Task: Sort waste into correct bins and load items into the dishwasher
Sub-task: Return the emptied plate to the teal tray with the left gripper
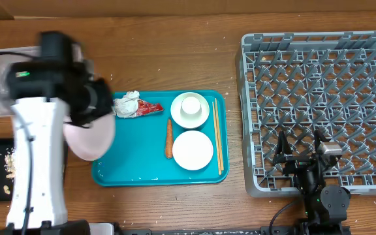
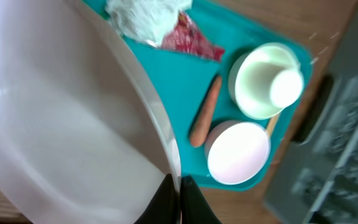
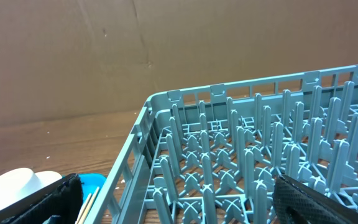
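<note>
Gripping one plate (image 1: 91,141), left end effector (image 2: 178,186) hangs near two bowls (image 1: 179,118) (image 1: 192,150), one carrot (image 1: 169,138).

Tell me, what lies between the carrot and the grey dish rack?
In the overhead view: a white bowl, another bowl holding a cup, then chopsticks, the teal tray's rim and bare table.

We find the table (image 1: 175,59) to be matt brown wood with visible grain. The tray (image 1: 136,156) is smooth, glossy teal plastic. At its eleven o'clock lie a napkin (image 1: 126,104) of crumpled white paper and a shiny red wrapper (image 1: 150,108). The plate (image 2: 61,124) and bowl (image 1: 192,149) look smooth, glazed white. The dish rack (image 1: 318,98), at three o'clock, is matt grey plastic.
</note>
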You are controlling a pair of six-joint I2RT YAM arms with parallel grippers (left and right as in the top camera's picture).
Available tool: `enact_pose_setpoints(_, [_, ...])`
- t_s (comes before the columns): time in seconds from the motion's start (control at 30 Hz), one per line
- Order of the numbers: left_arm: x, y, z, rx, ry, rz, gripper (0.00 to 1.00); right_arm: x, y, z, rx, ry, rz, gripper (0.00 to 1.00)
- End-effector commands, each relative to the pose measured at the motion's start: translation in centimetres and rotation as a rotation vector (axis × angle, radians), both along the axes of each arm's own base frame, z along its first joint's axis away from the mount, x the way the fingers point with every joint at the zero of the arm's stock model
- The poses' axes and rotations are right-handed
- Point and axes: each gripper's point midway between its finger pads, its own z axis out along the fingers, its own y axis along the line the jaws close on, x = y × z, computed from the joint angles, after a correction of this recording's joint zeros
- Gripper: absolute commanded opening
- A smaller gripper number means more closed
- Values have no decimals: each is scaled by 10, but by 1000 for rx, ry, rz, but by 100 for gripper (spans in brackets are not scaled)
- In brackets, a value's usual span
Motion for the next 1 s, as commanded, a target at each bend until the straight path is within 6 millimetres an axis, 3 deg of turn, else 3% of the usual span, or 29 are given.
enact_pose_setpoints(0.0, [-1,-16,-34,118,85,8,4,0,-1,-1,-6,-8,-7,100])
enact_pose_setpoints(0.17, [-1,-57,-85,129,171,-54,4,0,-1,-1,-6,-8,-7,100])
enact_pose_setpoints(0.43, [-4,-90,-145,169,288,-115,4,0,-1,-1,-6,-8,-7,100])
enact_pose_setpoints(0.67, [-7,-90,-177,237,366,-129,4,0,-1,-1,-6,-8,-7,100])
enact_pose_setpoints(0.87, [-17,-78,-182,299,427,-92,5,0,-1,-1,-6,-8,-7,100])
enact_pose_setpoints(0.97, [-19,-74,-181,323,434,-83,12,0,-1,-1,-6,-8,-7,100])
